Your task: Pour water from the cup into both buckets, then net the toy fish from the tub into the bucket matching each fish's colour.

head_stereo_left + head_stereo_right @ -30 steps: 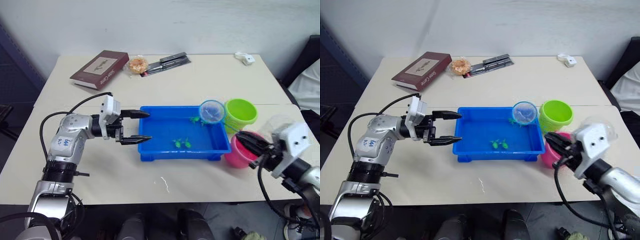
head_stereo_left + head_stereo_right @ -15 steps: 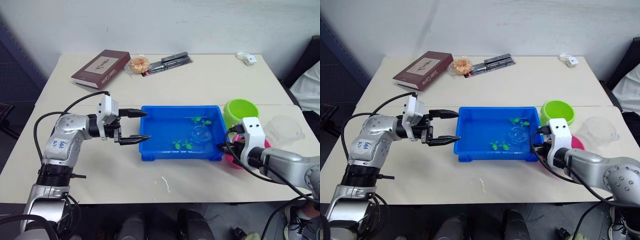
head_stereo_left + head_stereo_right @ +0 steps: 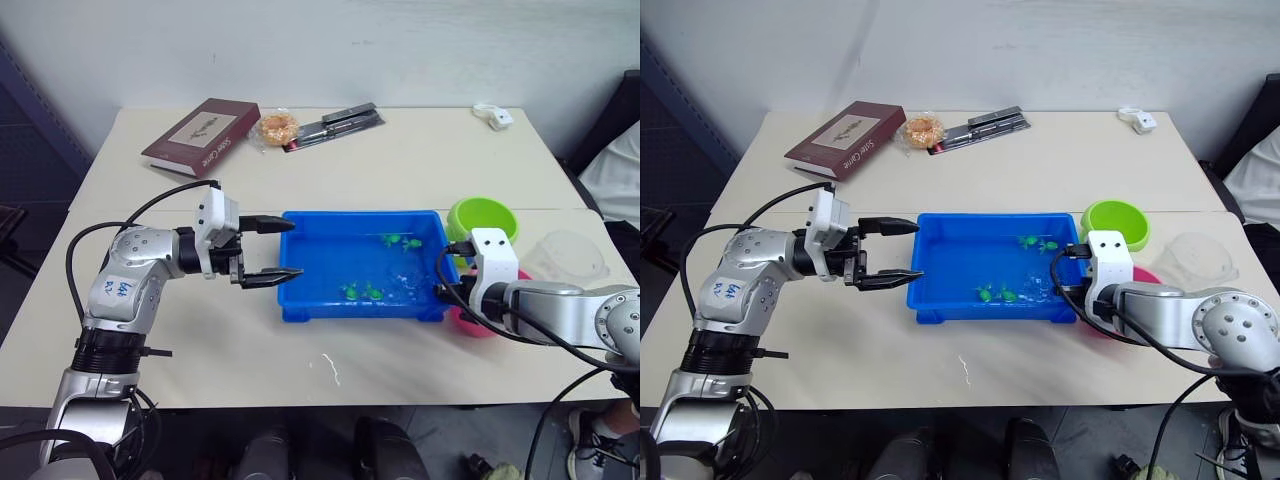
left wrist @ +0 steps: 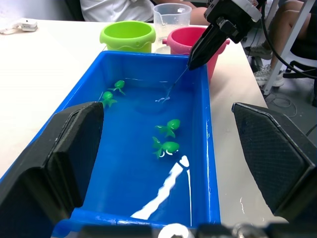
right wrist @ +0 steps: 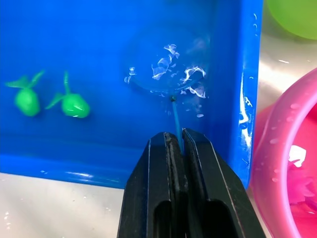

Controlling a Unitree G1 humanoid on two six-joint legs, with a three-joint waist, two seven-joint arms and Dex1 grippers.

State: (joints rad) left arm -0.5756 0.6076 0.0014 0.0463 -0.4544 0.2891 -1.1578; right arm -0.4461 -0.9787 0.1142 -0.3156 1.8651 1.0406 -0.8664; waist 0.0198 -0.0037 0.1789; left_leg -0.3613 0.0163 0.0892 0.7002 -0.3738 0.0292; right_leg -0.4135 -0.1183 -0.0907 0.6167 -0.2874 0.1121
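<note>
Buckets (image 3: 481,219) crowd tub's (image 3: 300,305) right side

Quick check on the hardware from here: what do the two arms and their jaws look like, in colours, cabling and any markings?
Both arms are silver-grey metal with rounded joint housings and loose black cables looping beside them. The left arm carries a blue handwritten mark on its shell and a ribbed black collar lower down. Each wrist has a white boxy camera block. The left gripper has long, tapering black fingers; the right gripper shows flat black fingers.
</note>
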